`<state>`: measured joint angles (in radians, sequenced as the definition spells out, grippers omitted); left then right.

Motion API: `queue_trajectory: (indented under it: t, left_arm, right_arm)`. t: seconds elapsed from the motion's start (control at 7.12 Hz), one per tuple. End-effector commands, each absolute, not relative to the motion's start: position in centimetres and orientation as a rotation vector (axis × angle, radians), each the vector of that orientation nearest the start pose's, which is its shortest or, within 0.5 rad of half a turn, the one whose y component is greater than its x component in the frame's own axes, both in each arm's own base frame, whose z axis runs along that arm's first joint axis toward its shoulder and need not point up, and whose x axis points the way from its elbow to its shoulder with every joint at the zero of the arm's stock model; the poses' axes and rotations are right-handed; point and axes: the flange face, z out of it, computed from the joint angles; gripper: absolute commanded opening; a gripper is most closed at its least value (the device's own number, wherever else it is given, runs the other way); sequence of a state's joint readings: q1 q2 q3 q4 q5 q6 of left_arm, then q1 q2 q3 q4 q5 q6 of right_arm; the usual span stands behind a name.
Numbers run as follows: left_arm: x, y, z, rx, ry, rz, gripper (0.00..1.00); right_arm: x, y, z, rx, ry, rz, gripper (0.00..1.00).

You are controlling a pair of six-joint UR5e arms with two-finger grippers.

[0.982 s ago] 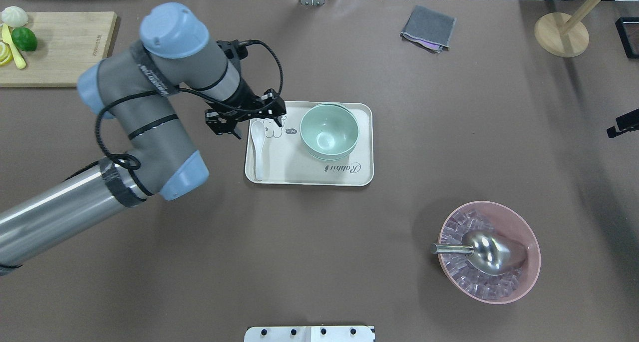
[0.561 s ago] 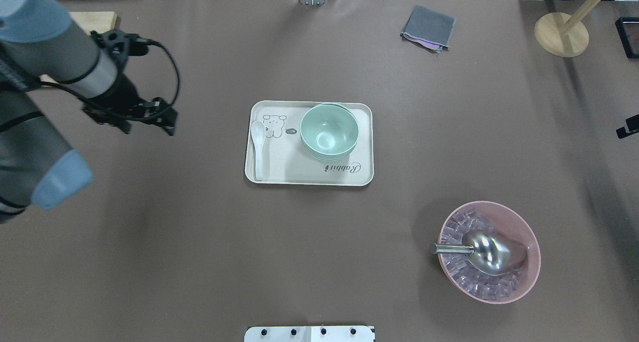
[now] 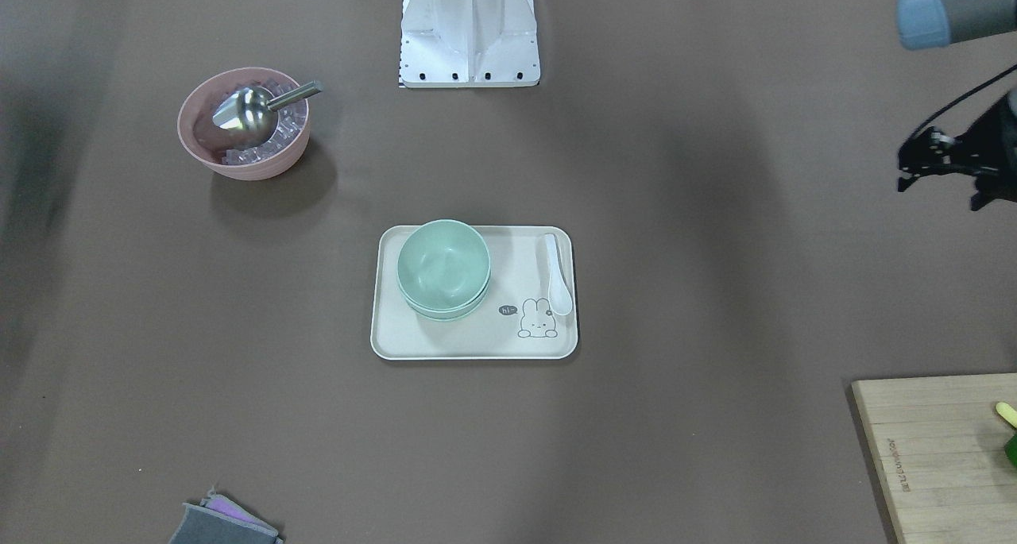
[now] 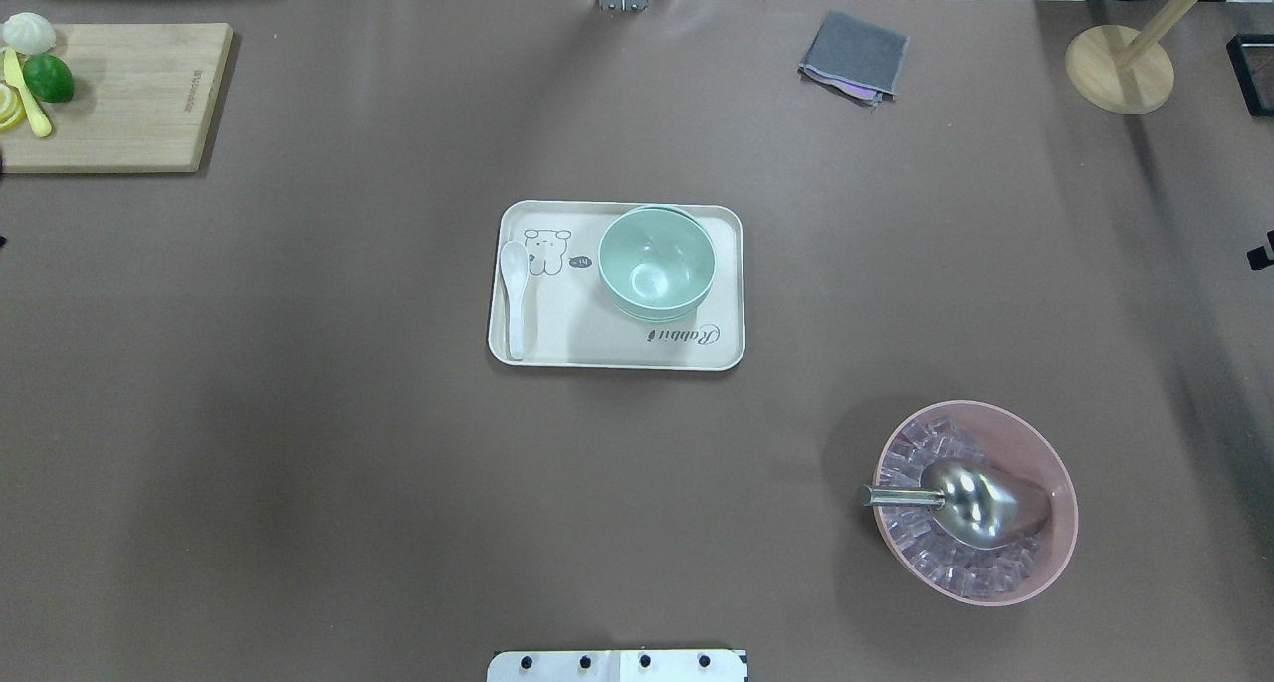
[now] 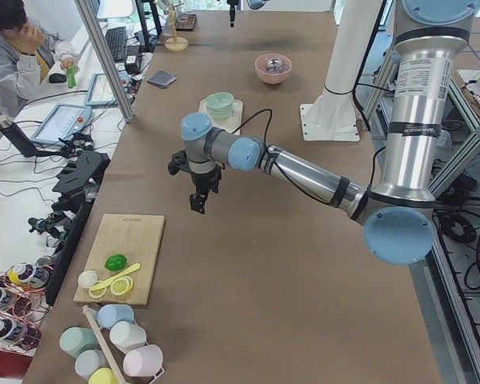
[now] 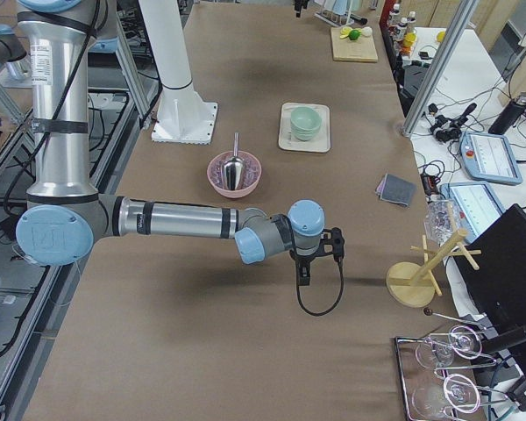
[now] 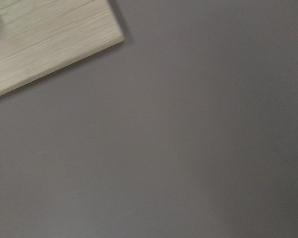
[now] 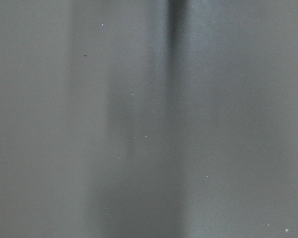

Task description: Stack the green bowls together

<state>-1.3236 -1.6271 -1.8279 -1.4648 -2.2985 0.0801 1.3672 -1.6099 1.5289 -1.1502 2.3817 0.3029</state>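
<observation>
The green bowls (image 4: pixel 657 264) sit nested in one stack on the right half of a cream tray (image 4: pixel 577 339); they also show in the front view (image 3: pixel 443 268). Rims of lower bowls show under the top one. A white spoon (image 4: pixel 514 294) lies on the tray's left side. My left gripper (image 3: pixel 941 194) hangs far from the tray, near the cutting board end of the table, open and empty. My right gripper (image 6: pixel 303 279) hovers over bare table at the other end; only a sliver shows at the overhead view's right edge (image 4: pixel 1262 256), but it is open and empty.
A pink bowl (image 4: pixel 1035 448) with ice and a metal scoop stands front right. A cutting board (image 4: pixel 119 95) with lime and lemon pieces lies back left. A grey cloth (image 4: pixel 854 55) and a wooden stand (image 4: pixel 1119 69) are at the back right.
My left arm has swung left, away from the tray, and out of the overhead view. The right gripper's tip has slid further toward the right edge. The bowls have not moved.
</observation>
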Motion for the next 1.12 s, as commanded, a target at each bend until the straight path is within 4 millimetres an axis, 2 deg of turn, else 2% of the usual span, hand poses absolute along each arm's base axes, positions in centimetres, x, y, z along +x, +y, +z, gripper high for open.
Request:
queue_trajectory:
  t: [0.0,0.28,0.56,0.7,0.84,0.98]
  left_arm:
    - [-0.5,-50.6,60.0,0.125,0.831,0.435,0.98]
    - [-0.5,-50.8,60.9,0.105,0.787,0.434,0.98]
    - [-0.7,-51.6,60.1,0.111,0.760,0.430,0.98]
    - [-1.0,-50.9,59.1,0.128,0.767,0.417,0.98]
    - [-1.0,-50.5,59.7,0.116,0.768,0.413,0.98]
    - [-0.9,-50.2,59.8,0.123,0.769,0.418,0.98]
  right_arm:
    - [-3.3,-49.2,67.1,0.129,-0.779,-0.096,1.00]
    - [-2.9,-49.3,67.4,0.133,-0.775,-0.100,1.00]
    - [-3.0,-49.6,67.3,0.137,-0.776,-0.102,1.00]
    - [-2.9,-49.4,68.6,0.119,-0.774,-0.096,1.00]
    - [-2.8,-49.0,69.3,0.108,-0.771,-0.091,1.00]
    - [-2.4,-48.6,69.0,0.111,-0.791,-0.088,1.00]
